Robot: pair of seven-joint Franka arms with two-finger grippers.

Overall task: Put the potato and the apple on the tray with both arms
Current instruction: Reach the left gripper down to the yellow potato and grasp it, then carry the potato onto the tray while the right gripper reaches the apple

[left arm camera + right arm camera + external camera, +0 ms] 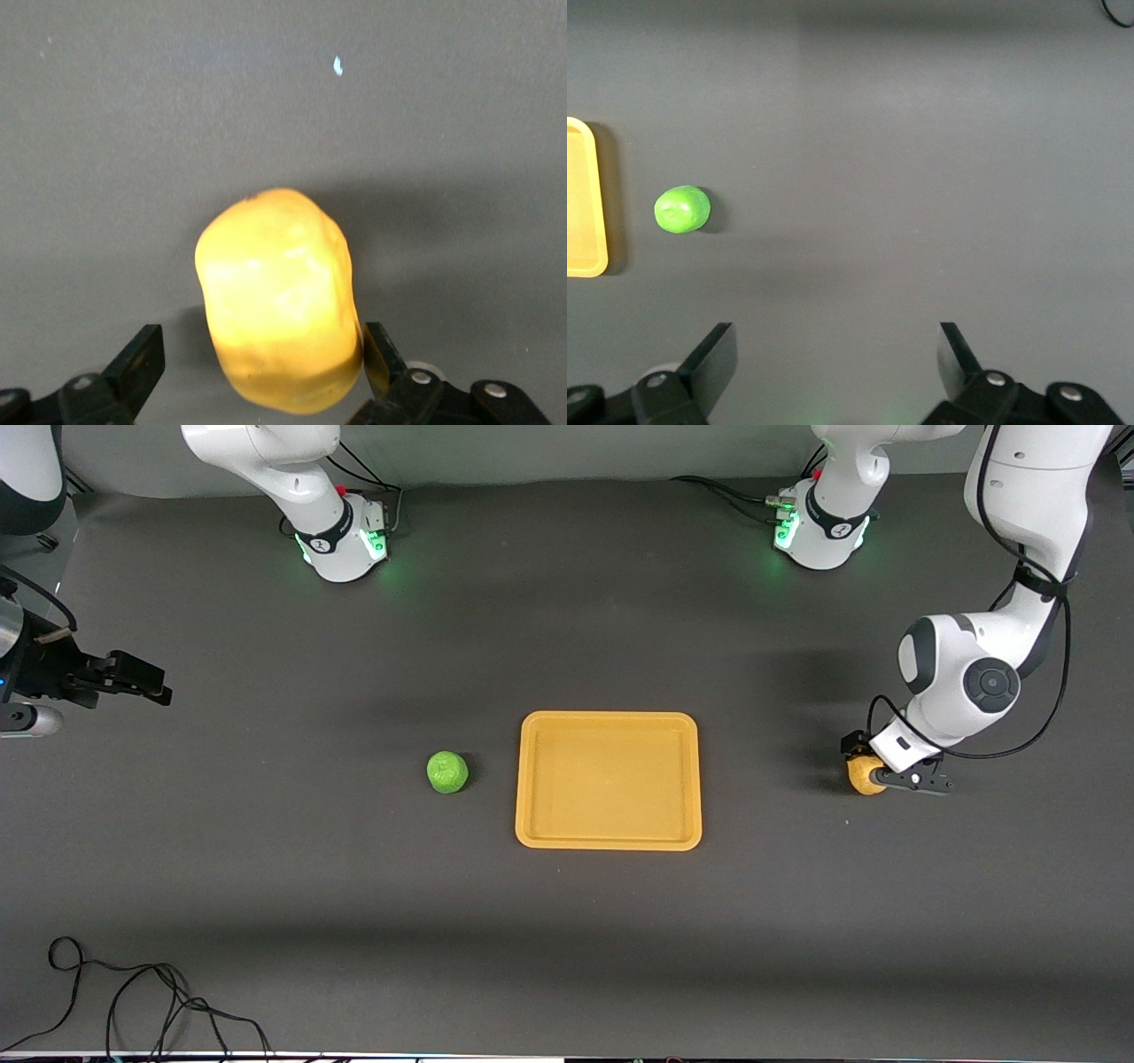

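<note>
The yellow-orange potato lies on the dark table toward the left arm's end. My left gripper is down around it and open. In the left wrist view the potato sits between the jaws of my left gripper; one finger touches it and the other stands apart. The green apple lies beside the yellow-orange tray, toward the right arm's end. The tray holds nothing. My right gripper is open and empty, up over the right arm's end of the table. Its wrist view shows my right gripper, the apple and the tray's edge.
A loose black cable lies near the table's front edge at the right arm's end. The two green-lit arm bases stand along the table edge farthest from the front camera.
</note>
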